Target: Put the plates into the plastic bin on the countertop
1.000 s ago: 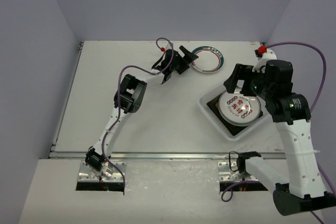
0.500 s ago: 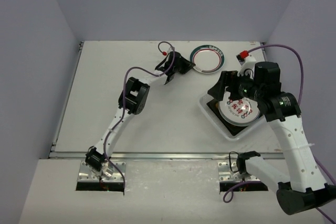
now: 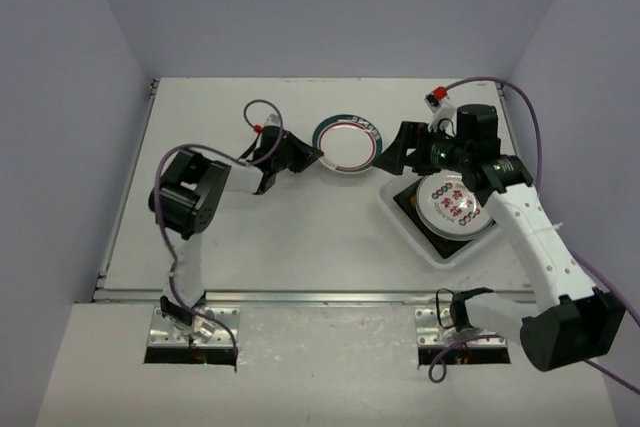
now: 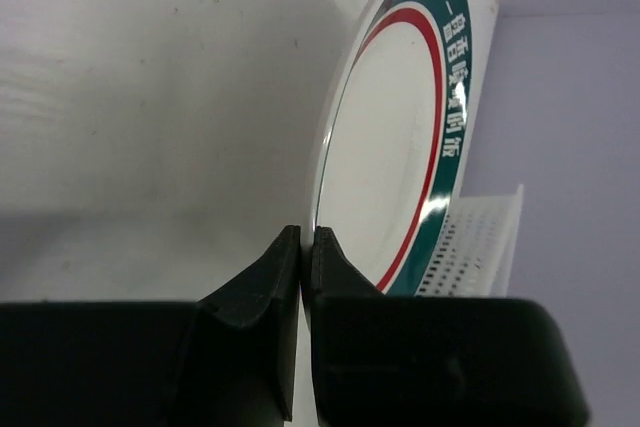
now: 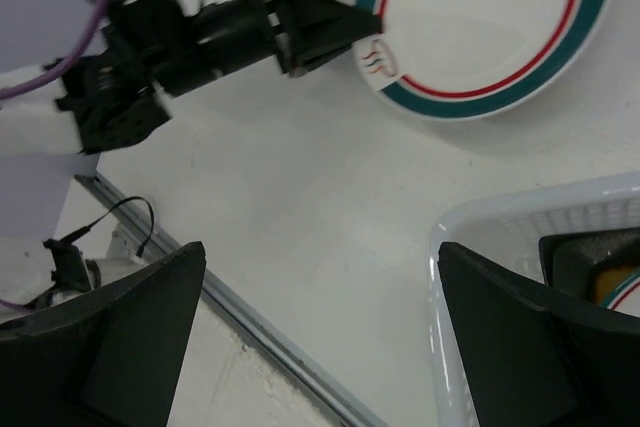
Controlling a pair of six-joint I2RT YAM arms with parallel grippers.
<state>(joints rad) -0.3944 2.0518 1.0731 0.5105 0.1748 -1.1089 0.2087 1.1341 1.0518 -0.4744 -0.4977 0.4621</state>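
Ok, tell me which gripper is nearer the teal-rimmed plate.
Left. The left gripper is shut on the plate at its left rim; the right gripper is open off its right side, near the bin, not touching it.

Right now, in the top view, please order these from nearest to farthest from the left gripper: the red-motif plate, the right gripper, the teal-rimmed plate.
1. Teal-rimmed plate: rim pinched in the left gripper.
2. Right gripper: just right of that plate.
3. Red-motif plate: farther right, inside the plastic bin.
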